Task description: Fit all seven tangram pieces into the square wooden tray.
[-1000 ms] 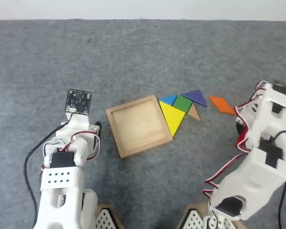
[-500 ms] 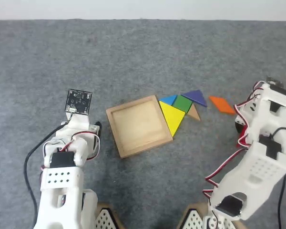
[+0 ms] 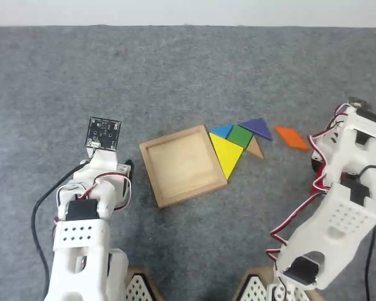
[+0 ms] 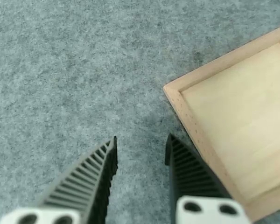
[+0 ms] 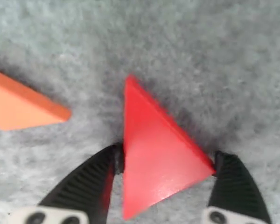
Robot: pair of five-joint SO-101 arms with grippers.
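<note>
The square wooden tray [image 3: 151, 164] lies empty at the table's middle. Just right of it sit a yellow triangle [image 3: 225, 153], a blue piece [image 3: 222, 132], a green square [image 3: 239, 135], a purple triangle [image 3: 257, 127] and a small tan triangle [image 3: 255, 149]. Farther right lies an orange parallelogram [image 3: 291, 137]. My right gripper [image 5: 167, 155] is down on the carpet, closing on the red triangle [image 5: 154, 154], one finger against each side. My left gripper [image 4: 141, 144] hovers open over bare carpet beside the tray's corner [image 4: 177, 100].
Grey carpet covers the whole table. The left arm [image 3: 91, 188] stands just left of the tray. The right arm [image 3: 344, 182] hides most of the red triangle from above. The orange parallelogram [image 5: 18, 107] lies close to the red piece.
The right arm has shifted slightly toward the far side of the table over the red triangle. The left arm and all the other pieces have stayed still.
</note>
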